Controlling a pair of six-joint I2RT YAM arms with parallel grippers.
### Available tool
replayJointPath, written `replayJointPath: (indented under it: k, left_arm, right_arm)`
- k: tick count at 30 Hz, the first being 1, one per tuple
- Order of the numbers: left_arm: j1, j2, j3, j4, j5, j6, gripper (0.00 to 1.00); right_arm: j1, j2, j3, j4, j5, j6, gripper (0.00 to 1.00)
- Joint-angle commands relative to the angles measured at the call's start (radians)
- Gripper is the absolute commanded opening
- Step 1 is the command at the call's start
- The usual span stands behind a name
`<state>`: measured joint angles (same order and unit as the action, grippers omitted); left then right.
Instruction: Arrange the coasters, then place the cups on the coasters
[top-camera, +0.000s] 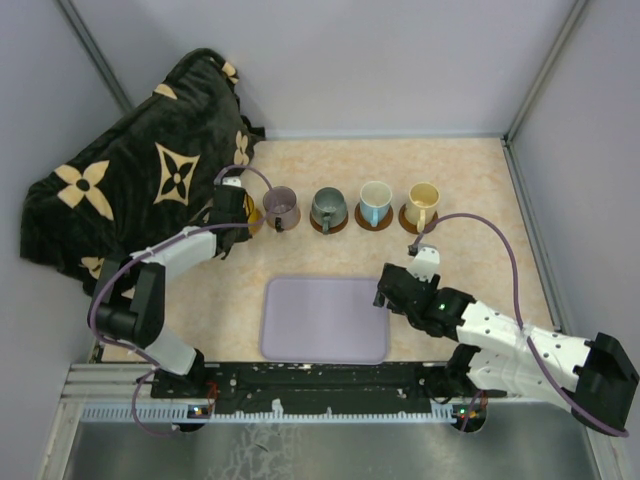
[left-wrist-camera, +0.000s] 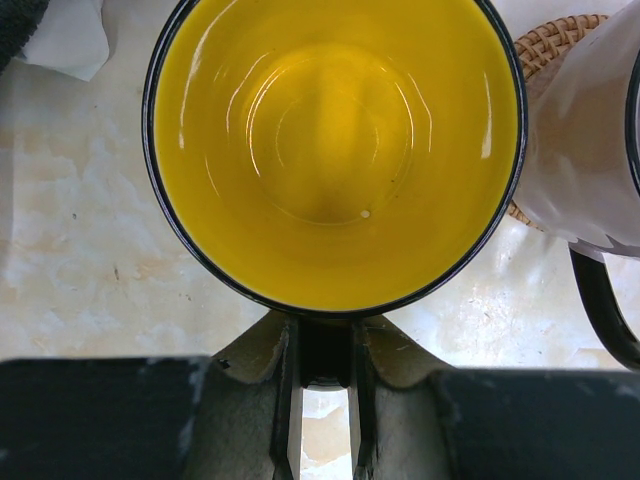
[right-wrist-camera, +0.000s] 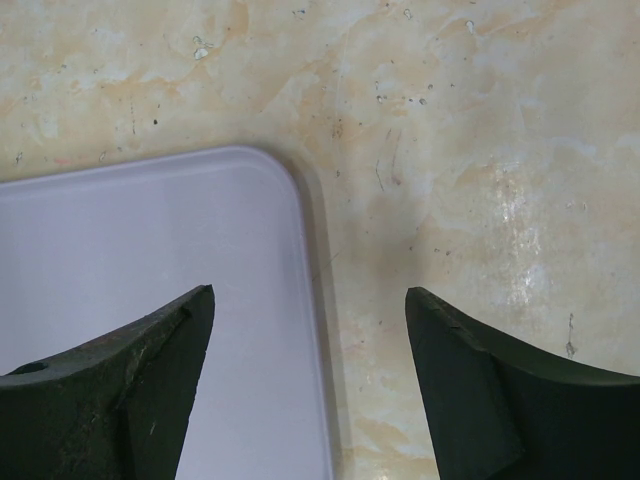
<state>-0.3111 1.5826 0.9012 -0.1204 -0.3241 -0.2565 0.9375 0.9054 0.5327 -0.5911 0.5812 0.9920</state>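
My left gripper (left-wrist-camera: 325, 338) is shut on the dark handle of the yellow-orange cup (left-wrist-camera: 330, 150), which stands upright and fills the left wrist view. From above, this gripper (top-camera: 233, 205) hides most of that cup at the left end of a row. To its right, the mauve cup (top-camera: 282, 208), grey-green cup (top-camera: 326, 207), pale blue cup (top-camera: 375, 203) and cream cup (top-camera: 422, 204) each stand on a brown coaster (top-camera: 329, 227). A woven coaster (left-wrist-camera: 555, 40) shows under the mauve cup (left-wrist-camera: 590, 130). My right gripper (right-wrist-camera: 308, 292) hangs open and empty over the tray's far right corner.
A lavender tray (top-camera: 325, 320) lies at the front middle, its corner (right-wrist-camera: 150, 240) under my right fingers. A black blanket with tan flower shapes (top-camera: 140, 170) is bunched at the back left, close to my left arm. Walls stand on three sides.
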Motion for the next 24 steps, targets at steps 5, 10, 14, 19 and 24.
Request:
replayJointPath:
  k: [5,10,14,19,24]
  left_arm:
    - [0.01,0.014,0.031,0.052,-0.01,0.002,0.0]
    - [0.013,0.021,0.03,0.057,-0.008,0.001,0.0]
    - [0.015,0.024,0.031,0.062,0.002,-0.001,0.0]
    - [0.015,0.028,0.033,0.055,0.012,-0.012,0.0]
    - [0.015,0.026,0.035,0.039,0.008,-0.02,0.15]
  right_arm:
    - [-0.005,-0.007,0.026,0.03,0.018,0.017,0.78]
    - [-0.005,-0.007,0.023,0.033,0.017,0.015,0.78]
    - [-0.005,-0.007,0.024,0.037,0.016,0.014,0.78]
    - [-0.004,-0.004,0.024,0.041,0.013,0.014,0.78]
    - [-0.005,0.003,0.024,0.046,0.008,0.011,0.78]
